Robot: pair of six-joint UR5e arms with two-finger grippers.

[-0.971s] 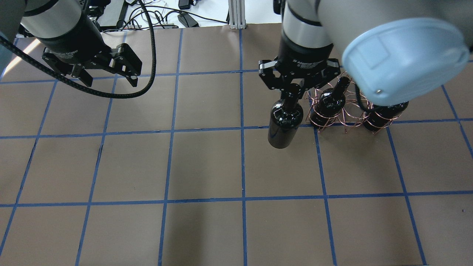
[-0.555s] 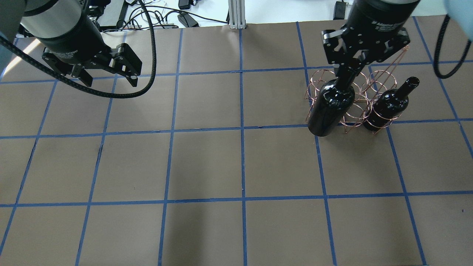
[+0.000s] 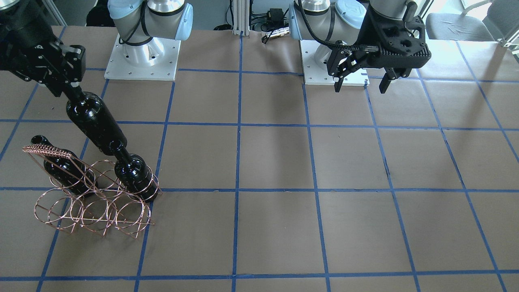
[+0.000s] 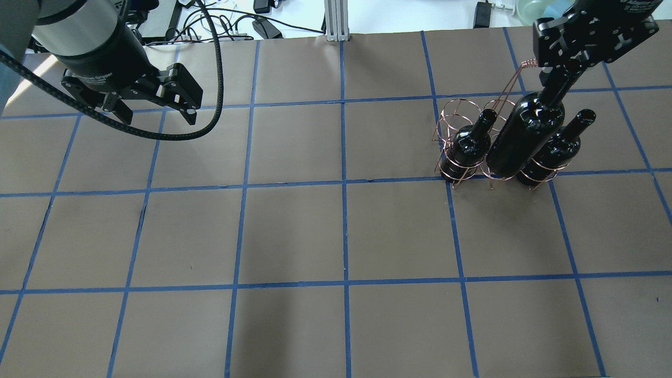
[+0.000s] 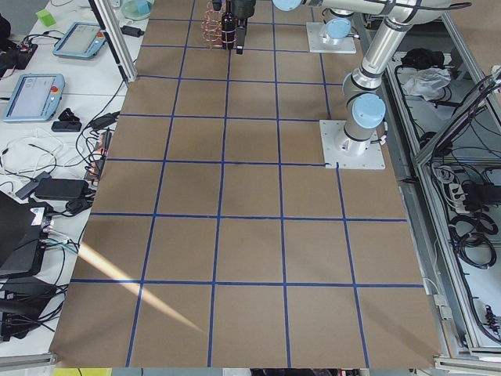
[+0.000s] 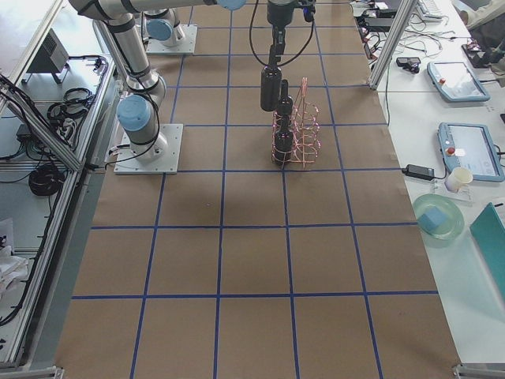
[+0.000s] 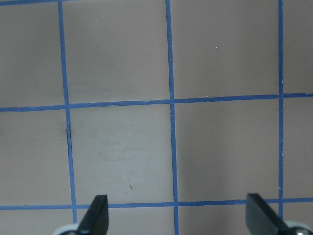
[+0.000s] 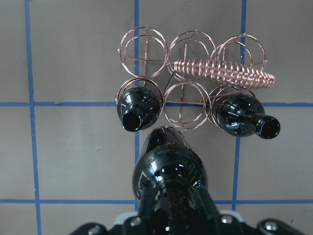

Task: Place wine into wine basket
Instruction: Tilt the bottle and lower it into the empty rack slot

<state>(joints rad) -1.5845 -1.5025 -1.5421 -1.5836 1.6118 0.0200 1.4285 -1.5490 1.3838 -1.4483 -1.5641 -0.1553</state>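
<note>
Glossy black unlabelled wine [image 4: 525, 134], long narrow neck

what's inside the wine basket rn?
Two bottles in the robot-side row's end rings; middle ring empty. Far row looks empty, handle partly covering it. Wine outside, in right gripper.

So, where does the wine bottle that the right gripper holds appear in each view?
Exterior front-facing: held wine bottle, left side, next to the wine basket.
Overhead exterior: held wine bottle, upper right.
Exterior left: top edge, too small to tell apart.
Exterior right: held wine bottle, top centre.
Left wrist-mounted: not in it.
Right wrist-mounted: held wine bottle, bottom centre.
Shared landmark: the wine basket.
</note>
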